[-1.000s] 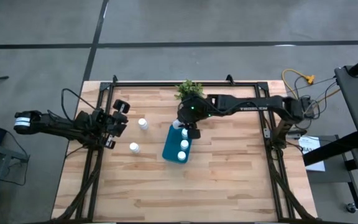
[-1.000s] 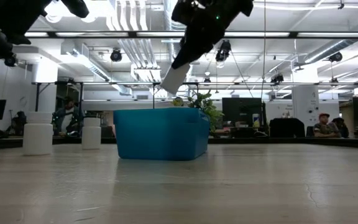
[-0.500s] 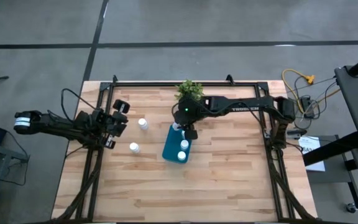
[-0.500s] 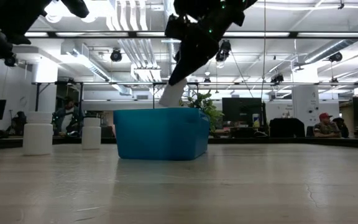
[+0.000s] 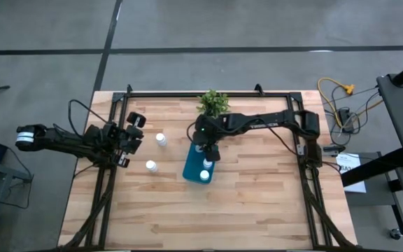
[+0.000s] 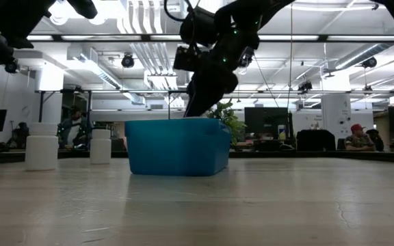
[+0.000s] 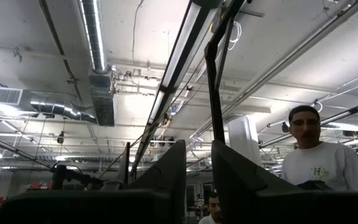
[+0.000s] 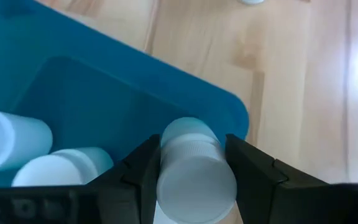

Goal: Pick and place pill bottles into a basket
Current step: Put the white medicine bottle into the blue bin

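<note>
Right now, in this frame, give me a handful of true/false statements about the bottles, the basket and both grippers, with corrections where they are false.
1. The right gripper is shut on a pill bottle over the teal basket. True.
2. The basket holds no bottles yet. False: the right wrist view shows two bottles already lying inside it.
3. Two pill bottles stand on the table outside the basket, on the left arm's side. True.
4. The left gripper is reaching into the basket. False: it waits near the table's left edge, away from the basket.
5. The potted plant sits inside the basket. False: it stands on the table beyond the basket's far end.
</note>
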`<state>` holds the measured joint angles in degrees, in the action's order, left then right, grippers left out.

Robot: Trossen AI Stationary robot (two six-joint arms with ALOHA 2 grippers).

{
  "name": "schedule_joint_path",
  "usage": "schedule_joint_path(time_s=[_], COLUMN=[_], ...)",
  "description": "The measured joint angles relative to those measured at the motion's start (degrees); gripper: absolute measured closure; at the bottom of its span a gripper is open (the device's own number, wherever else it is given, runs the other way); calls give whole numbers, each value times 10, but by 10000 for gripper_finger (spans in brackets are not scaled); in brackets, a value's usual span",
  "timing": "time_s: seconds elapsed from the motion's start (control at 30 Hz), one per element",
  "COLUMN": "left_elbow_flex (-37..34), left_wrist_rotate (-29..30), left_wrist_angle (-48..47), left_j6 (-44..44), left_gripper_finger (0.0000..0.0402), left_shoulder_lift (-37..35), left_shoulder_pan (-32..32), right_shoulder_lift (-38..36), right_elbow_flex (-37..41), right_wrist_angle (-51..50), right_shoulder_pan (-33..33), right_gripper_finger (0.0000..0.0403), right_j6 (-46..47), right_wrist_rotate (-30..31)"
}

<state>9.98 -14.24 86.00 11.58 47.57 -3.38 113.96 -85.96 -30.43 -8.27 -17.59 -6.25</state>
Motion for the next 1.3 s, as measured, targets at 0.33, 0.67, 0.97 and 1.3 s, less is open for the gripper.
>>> schedule_joint_path(time_s=[0.33, 0.67, 0.97, 1.3], left_elbow_flex=[0, 0, 0, 0], left_wrist_rotate=[0, 0, 0, 0], left_wrist_angle=[0, 0, 0, 0], left_j6=[0, 0, 0, 0], left_gripper_finger=[342, 342, 342, 342], left_shoulder_lift=[0, 0, 0, 0], left_shoulder_pan=[0, 0, 0, 0], right_shoulder_lift=[14, 14, 14, 13], right_elbow_flex=[1, 0, 0, 0], right_wrist_angle=[11, 9, 8, 8], right_shoulder_pan=[0, 0, 0, 0], right_gripper_finger=[257, 257, 254, 230], right_j6=[-4, -6, -16, -19], right_wrist_rotate=[-3, -3, -3, -3])
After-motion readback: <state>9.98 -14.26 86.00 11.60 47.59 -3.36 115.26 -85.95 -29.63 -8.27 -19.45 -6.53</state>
